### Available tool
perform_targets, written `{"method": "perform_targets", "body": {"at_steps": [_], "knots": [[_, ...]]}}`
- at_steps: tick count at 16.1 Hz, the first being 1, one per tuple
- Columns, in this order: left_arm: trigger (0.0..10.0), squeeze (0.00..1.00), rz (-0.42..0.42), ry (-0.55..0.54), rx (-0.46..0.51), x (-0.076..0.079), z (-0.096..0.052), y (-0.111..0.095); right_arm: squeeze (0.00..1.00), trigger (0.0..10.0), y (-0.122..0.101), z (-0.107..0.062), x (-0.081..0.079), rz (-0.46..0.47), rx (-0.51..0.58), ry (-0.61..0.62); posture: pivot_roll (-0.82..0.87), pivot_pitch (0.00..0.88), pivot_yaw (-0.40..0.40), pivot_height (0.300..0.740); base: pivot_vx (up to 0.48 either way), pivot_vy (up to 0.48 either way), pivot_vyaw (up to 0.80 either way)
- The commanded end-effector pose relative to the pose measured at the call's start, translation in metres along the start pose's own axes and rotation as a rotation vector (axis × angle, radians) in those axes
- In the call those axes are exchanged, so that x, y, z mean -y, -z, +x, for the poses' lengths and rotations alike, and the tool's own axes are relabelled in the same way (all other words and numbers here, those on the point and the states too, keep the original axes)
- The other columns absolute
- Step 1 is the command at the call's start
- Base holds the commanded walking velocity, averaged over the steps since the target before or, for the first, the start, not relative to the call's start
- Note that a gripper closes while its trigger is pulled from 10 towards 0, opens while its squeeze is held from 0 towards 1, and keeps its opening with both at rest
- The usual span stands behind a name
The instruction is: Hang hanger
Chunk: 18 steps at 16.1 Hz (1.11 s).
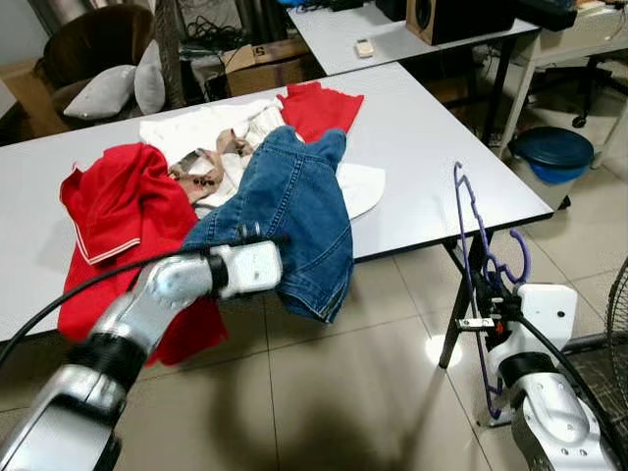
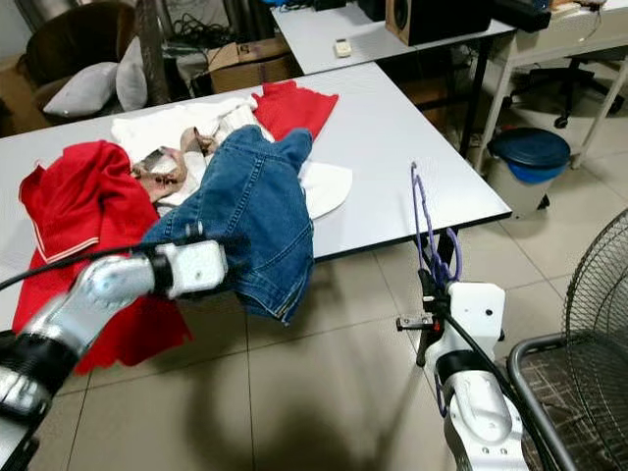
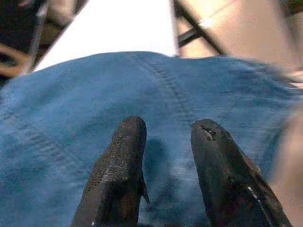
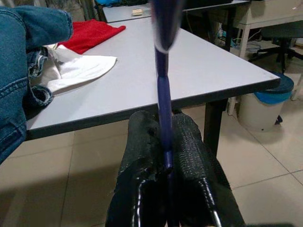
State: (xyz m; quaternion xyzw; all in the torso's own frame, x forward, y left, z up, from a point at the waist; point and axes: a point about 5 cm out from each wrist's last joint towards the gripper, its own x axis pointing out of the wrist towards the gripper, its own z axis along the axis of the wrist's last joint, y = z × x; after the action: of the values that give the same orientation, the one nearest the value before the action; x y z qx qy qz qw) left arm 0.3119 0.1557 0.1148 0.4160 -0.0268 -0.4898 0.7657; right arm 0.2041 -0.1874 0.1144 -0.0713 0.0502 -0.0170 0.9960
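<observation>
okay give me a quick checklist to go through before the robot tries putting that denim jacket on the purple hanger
1. Right gripper clamped on the purple hanger: ok, fingers pinch its bar.
2. Hanger upright and free of the table: ok, it stands beside the table's corner.
3. Left gripper at the denim jacket: ok, fingers open over the fabric.
4. Jacket actually gripped: not ok, no fold between the fingers yet.
5. Jacket free of the other clothes: cannot tell, it lies over the red garment and white garment.
6. Collar opening located: cannot tell.

Bright, even indoor light with glare on the floor (image 1: 439,348); the left wrist view is softly blurred.
</observation>
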Motion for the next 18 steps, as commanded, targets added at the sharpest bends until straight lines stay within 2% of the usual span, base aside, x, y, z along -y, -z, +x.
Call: {"method": "perform_targets", "body": {"at_steps": [1, 2, 3, 4, 7, 9, 11, 12, 13, 16, 17, 18], "knots": [[10.0, 0.0, -0.06, 0.076, 0.011, 0.006, -0.015, 0.003, 0.0, 10.0, -0.002, 0.0, -0.002, 0.003, 0.019, -0.001, -0.07, 0.0, 0.175, 0.74, 0.0, 0.0, 0.0], [10.0, 0.0, -0.065, 0.063, 0.027, 0.006, -0.019, 0.003, 0.0, 10.0, -0.002, 0.0, -0.003, 0.004, 0.019, -0.003, -0.06, 0.0, 0.175, 0.74, 0.0, 0.0, 0.0], [10.0, 1.0, -0.068, 0.048, 0.031, 0.006, -0.022, 0.003, 0.0, 10.0, -0.002, 0.0, -0.004, 0.005, 0.018, -0.005, -0.06, 0.0, 0.173, 0.74, 0.0, 0.0, 0.0], [10.0, 1.0, -0.069, 0.03, 0.031, 0.006, -0.027, 0.004, 0.0, 10.0, 0.0, 0.001, -0.005, 0.007, 0.014, -0.008, -0.05, 0.0, 0.17, 0.74, 0.0, 0.0, 0.0], [10.0, 1.0, -0.044, 0.037, 0.005, 0.023, -0.039, 0.008, 0.0, 10.0, 0.004, 0.001, -0.007, -0.004, -0.001, -0.015, -0.04, 0.0, 0.154, 0.74, 0.0, 0.0, 0.0], [10.0, 1.0, 0.031, -0.032, -0.027, 0.028, -0.041, 0.011, 0.0, 10.0, 0.003, 0.005, -0.004, -0.018, 0.004, -0.015, -0.04, 0.0, 0.132, 0.74, 0.0, 0.0, 0.0], [10.0, 1.0, 0.103, -0.079, -0.098, 0.03, -0.037, 0.018, 0.0, 10.0, 0.002, 0.008, -0.002, -0.024, 0.01, -0.019, -0.04, 0.0, 0.119, 0.74, 0.0, 0.0, 0.0], [10.0, 0.77, 0.125, -0.095, -0.118, 0.029, -0.035, 0.02, 0.0, 10.0, 0.001, 0.01, -0.002, -0.024, 0.012, -0.02, -0.04, 0.0, 0.118, 0.74, 0.0, 0.0, 0.0], [10.0, 0.0, 0.169, -0.111, -0.167, 0.031, -0.029, 0.026, 0.0, 10.0, -0.002, 0.013, -0.002, -0.027, 0.024, -0.025, -0.04, 0.0, 0.113, 0.74, 0.0, 0.0, 0.0], [10.0, 0.0, 0.228, -0.115, -0.215, 0.034, -0.017, 0.033, 0.0, 10.0, -0.004, 0.018, -0.002, -0.03, 0.035, -0.03, -0.04, 0.0, 0.104, 0.74, 0.0, 0.0, 0.0], [10.0, 0.0, 0.267, -0.15, -0.247, 0.031, -0.009, 0.036, 0.0, 10.0, -0.005, 0.02, -0.003, -0.028, 0.042, -0.031, -0.04, 0.0, 0.108, 0.74, 0.0, 0.0, 0.0], [10.0, 0.0, 0.265, -0.235, -0.237, 0.02, 0.001, 0.033, 0.0, 10.0, -0.006, 0.021, -0.003, -0.03, 0.047, -0.03, -0.04, 0.0, 0.112, 0.74, 0.0, 0.0, 0.0]]}}
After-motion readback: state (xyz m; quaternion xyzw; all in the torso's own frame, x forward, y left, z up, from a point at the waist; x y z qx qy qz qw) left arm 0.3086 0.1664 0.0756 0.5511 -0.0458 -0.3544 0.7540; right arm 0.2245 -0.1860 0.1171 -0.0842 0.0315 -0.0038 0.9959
